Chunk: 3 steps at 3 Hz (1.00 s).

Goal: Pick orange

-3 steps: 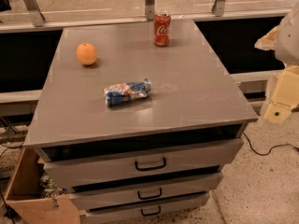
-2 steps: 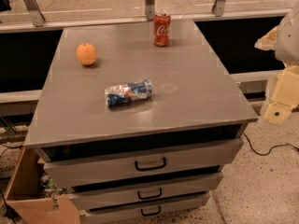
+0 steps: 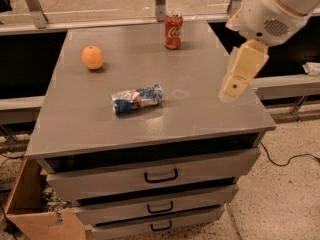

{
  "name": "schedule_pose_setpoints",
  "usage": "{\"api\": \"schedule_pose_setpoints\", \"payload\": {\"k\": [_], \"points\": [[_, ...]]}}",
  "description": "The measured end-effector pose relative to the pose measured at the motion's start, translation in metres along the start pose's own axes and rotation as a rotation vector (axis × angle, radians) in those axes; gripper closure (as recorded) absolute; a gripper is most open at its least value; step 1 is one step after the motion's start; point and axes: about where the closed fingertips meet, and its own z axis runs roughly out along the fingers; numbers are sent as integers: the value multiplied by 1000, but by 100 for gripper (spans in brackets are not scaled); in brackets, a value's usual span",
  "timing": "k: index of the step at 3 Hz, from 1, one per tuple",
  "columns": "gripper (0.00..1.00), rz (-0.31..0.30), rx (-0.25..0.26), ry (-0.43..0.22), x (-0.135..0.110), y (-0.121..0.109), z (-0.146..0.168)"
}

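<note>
surface: grey cabinet top (image 3: 210, 119) over three drawers (image 3: 160, 176), with a rail and dark glazing behind it and speckled floor to the right
orange: the orange (image 3: 92, 57) rests on the back-left part of the top with nothing touching it, in the same spot as a second ago
neighbours: the blue-and-white snack packet (image 3: 137, 99) lies toward the middle of the top, apart from the fruit and nearer the front; the red cola can (image 3: 173, 30) stands at the back edge, well apart to the right
gripper: the gripper (image 3: 239, 76), the cream end of the arm, hangs above the right side of the top, tilted downward; i cannot tell whether it is wide or narrow; the orange is not in it
what changed: a second ago the arm hung out beyond the cabinet's right edge; now it has swung in over the top, while fruit, packet and can have not moved
meaning: this looks like the start of the reach, with the whole pick still to do
orange to gripper: well apart, with most of the top's width between them; the orange is to the left and further back, and the straight way across seems to run between can and packet
</note>
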Motion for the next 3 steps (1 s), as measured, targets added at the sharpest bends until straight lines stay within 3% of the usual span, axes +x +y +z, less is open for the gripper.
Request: {"api": "schedule_pose_setpoints", "payload": {"k": [1,2,3], "points": [[0,13,20,-164,-67,-43,25],[0,13,20,-164,-67,-43,25],[0,51,27,-220,-84,-53,38]]}}
